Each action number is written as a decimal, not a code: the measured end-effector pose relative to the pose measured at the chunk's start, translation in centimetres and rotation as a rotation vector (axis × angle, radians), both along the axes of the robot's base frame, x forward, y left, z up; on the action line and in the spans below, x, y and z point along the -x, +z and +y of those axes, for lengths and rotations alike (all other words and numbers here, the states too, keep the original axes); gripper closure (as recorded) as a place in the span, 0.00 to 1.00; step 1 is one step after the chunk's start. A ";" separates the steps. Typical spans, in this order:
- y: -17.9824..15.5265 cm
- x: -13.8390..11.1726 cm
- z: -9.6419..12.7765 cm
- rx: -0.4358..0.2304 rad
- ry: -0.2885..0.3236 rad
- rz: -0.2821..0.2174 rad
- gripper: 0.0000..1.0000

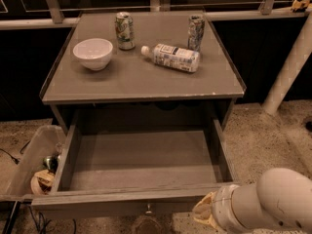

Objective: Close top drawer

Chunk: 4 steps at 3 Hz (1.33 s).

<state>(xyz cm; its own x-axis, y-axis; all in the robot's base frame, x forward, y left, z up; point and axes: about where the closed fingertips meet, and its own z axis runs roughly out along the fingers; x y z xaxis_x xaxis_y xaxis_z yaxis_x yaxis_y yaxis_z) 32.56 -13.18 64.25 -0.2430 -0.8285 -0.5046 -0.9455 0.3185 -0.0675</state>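
The top drawer (141,201) is pulled fully out of the grey table (146,82), open and empty inside. Its flat front panel runs along the bottom of the view, with a small round metal knob (148,209) at its centre. My gripper (204,212) sits at the bottom right, just right of the knob and close against the drawer's front panel. Its pale fingers show at the tip, with the white wrist and arm (273,201) behind them.
On the tabletop stand a white bowl (93,53), a green-white can (125,30), a grey can (196,32) and a plastic bottle (171,57) lying on its side. A clear bin (34,162) with trash sits left of the drawer. A white post (290,65) rises at right.
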 end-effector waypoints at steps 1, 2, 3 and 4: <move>-0.1 -0.1 0.0 0.000 0.001 -0.001 0.82; -0.1 -0.1 0.1 0.000 0.001 -0.001 0.58; -0.1 -0.1 0.1 0.000 0.001 -0.001 0.36; 0.8 -2.6 1.4 -0.009 0.055 -0.046 0.12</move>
<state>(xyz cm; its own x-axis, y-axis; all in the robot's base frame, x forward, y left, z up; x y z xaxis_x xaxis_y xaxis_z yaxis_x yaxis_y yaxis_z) 35.13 -11.73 65.06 -0.1736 -0.8353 -0.5217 -0.9576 0.2669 -0.1087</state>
